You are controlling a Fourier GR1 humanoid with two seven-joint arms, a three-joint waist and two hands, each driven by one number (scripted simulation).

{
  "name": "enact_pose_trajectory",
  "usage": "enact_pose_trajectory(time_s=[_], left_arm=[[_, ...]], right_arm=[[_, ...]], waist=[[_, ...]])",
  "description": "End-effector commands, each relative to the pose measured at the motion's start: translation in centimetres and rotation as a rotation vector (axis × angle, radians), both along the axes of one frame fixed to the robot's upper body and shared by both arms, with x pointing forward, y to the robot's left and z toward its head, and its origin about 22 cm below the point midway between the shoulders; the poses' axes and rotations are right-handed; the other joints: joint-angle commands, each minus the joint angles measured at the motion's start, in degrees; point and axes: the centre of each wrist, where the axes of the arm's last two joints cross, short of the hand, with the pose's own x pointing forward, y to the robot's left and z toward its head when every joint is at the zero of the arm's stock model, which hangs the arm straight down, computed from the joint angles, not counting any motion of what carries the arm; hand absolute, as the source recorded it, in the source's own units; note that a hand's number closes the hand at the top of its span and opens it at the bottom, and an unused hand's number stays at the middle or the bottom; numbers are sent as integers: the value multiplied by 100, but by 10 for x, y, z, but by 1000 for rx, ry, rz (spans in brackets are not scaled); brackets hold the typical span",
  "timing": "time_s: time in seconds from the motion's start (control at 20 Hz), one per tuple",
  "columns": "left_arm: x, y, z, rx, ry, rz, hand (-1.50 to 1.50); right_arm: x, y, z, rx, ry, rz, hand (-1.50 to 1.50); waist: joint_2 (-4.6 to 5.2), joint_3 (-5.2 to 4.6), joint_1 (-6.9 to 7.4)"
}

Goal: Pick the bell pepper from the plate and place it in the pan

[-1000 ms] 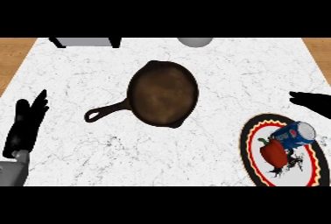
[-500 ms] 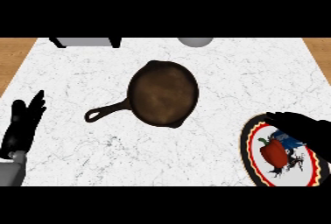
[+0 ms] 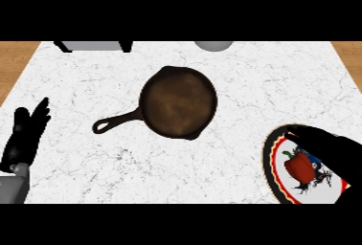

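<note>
The red bell pepper (image 3: 298,165) with its green stem lies on a round patterned plate (image 3: 271,160) at the counter's right front. My right hand (image 3: 333,152) hovers over the plate, open, just right of and above the pepper and hiding much of the plate's right half. The dark cast-iron pan (image 3: 178,102) sits in the middle of the counter, its handle (image 3: 113,124) pointing to the front left, with nothing in it. My left hand (image 3: 25,136) rests open at the left edge, fingers up.
A grey object on black legs (image 3: 93,45) stands at the back left and a grey round object (image 3: 213,45) at the back edge. The white marble counter (image 3: 106,76) ends in wood at both back corners.
My right hand has come in from the right edge and moved down over the plate, now covering its right half beside the pepper. The left hand, pan and pepper have stayed put.
</note>
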Motion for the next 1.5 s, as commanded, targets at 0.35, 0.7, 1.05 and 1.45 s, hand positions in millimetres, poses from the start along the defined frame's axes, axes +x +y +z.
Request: enact_pose_trajectory(time_s=[0.35,0.7,1.05,1.45], left_arm=[[-1,-9,-10,9,10,1,0],[5,-6,-14,-18,14,-15,0],[-6,-14,-3,-19,1,-17,0],[-18,-6,-5,5,-3,2,0]], right_arm=[[16,6,-26,-35,36,14,-150],[9,14,-39,-22,13,9,-150],[31,4,-59,-66,50,-17,-150],[27,5,-87,-103,36,13,150]], waist=[[3,-2,2],[1,-2,-13],[1,0,26],[1,0,29]])
